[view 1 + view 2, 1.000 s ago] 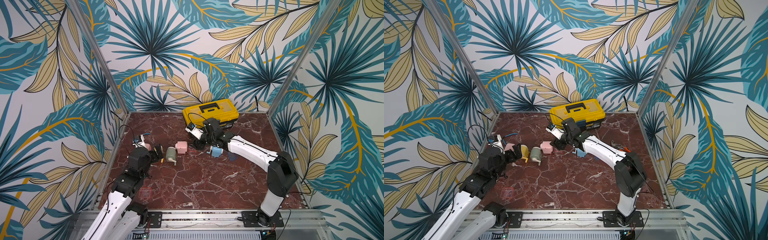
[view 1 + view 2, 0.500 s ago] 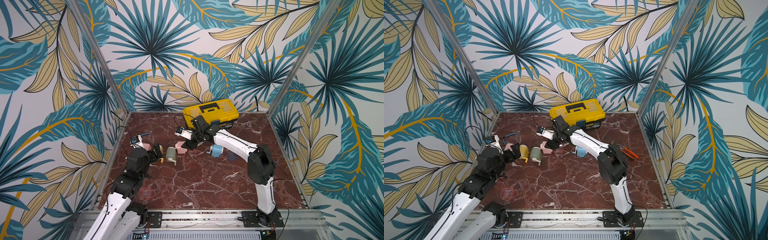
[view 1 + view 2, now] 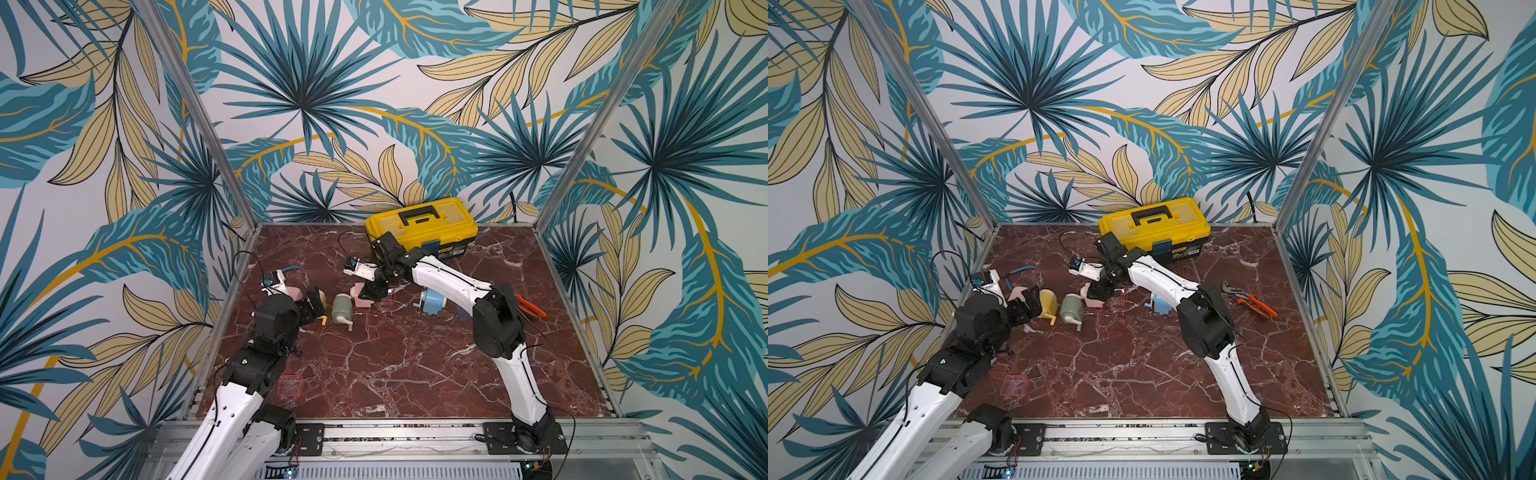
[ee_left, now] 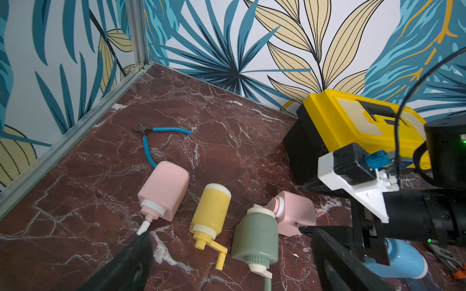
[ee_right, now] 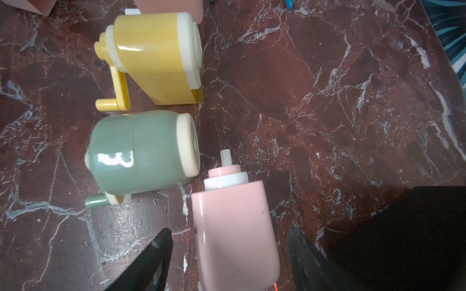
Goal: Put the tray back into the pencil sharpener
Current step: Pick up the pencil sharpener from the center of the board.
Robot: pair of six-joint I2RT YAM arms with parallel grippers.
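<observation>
Work looks unfinished: right end effector (image 5: pixel 228 234) is spread around the pink sharpener (image 5: pixel 234 209), not squeezing it. Red tray (image 3: pixel 1120 298) sits by its end, maybe half in. Left end effector (image 4: pixel 224 231) is spread, empty.

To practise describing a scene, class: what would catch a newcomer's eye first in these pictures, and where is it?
The bright yellow toolbox stands at the back of the red marble table, against loud palm-leaf wallpaper. In front of it, pastel pencil sharpeners lie on their sides, and the right gripper straddles a pink sharpener with open jaws. A clear red tray lies alone near the front, beside the left arm.
</observation>
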